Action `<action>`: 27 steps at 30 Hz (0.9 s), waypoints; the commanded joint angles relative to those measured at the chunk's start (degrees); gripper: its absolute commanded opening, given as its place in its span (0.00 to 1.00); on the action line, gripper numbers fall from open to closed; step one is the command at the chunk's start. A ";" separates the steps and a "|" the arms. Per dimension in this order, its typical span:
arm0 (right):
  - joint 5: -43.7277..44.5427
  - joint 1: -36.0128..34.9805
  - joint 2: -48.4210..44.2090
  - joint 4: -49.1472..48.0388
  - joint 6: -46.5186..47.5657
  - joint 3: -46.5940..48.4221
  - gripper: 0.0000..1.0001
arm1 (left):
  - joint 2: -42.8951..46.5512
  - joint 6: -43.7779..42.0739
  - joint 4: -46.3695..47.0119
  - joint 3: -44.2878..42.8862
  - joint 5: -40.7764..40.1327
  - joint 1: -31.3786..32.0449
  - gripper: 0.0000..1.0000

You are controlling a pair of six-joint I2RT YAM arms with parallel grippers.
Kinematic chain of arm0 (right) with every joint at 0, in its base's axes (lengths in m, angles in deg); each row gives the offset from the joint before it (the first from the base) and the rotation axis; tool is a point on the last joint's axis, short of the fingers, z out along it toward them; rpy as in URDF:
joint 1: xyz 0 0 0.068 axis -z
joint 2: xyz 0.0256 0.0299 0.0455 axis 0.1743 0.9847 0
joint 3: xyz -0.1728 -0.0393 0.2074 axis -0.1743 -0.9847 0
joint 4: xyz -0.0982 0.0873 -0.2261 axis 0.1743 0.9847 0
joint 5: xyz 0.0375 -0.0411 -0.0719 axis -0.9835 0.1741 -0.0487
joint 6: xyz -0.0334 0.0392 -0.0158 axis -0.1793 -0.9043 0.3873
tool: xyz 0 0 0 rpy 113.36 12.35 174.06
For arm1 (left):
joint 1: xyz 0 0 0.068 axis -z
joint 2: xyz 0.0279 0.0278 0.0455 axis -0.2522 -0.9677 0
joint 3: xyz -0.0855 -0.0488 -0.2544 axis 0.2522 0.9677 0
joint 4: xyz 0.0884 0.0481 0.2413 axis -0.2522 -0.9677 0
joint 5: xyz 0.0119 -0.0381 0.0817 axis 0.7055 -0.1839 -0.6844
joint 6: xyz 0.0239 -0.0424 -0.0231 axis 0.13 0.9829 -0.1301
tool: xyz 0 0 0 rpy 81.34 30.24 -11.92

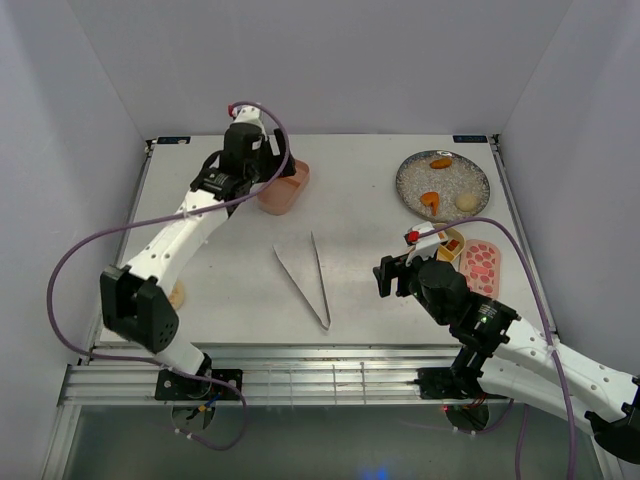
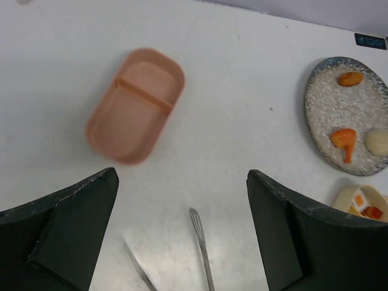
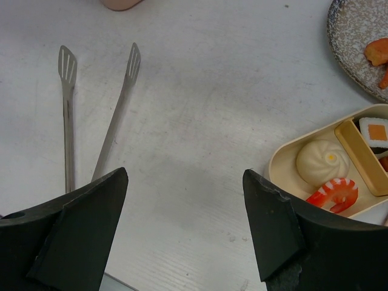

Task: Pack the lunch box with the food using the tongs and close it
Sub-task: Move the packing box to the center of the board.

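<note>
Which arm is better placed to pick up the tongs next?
Probably the right: its open pincer hovers beside the tongs; the left pincer is farther off, by the pink tray.

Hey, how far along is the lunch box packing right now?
Done: a bun, a shrimp and a roll sit in the yellow tray. In hand: nothing; left gripper and right gripper are open, the tongs lie on the table. To do: three pieces on the plate, the empty pink tray, and fitting the lid.
</note>
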 commanded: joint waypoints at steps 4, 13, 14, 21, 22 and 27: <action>0.89 -0.24 -0.44 -1.77 0.37 -0.48 0.82 | 7.95 16.07 -12.10 10.50 -5.42 6.10 0.98; 1.42 -0.24 0.08 -1.86 0.46 -0.74 0.82 | 11.20 26.82 -15.53 15.44 -5.26 11.48 0.98; 1.51 -0.24 0.17 -1.86 0.37 -0.83 0.82 | 11.73 26.39 -15.01 15.87 -4.38 11.48 0.98; -9.90 -0.32 8.58 -3.00 -0.24 1.63 0.85 | 12.97 19.54 -14.57 14.30 -0.60 10.34 0.98; -11.31 -0.50 10.26 -3.26 -0.94 2.15 0.87 | 12.79 19.01 -14.48 14.04 0.63 7.90 0.98; -12.46 -5.59 24.30 -4.76 -2.18 7.60 0.94 | 11.13 14.43 -12.55 13.33 12.24 -4.41 0.98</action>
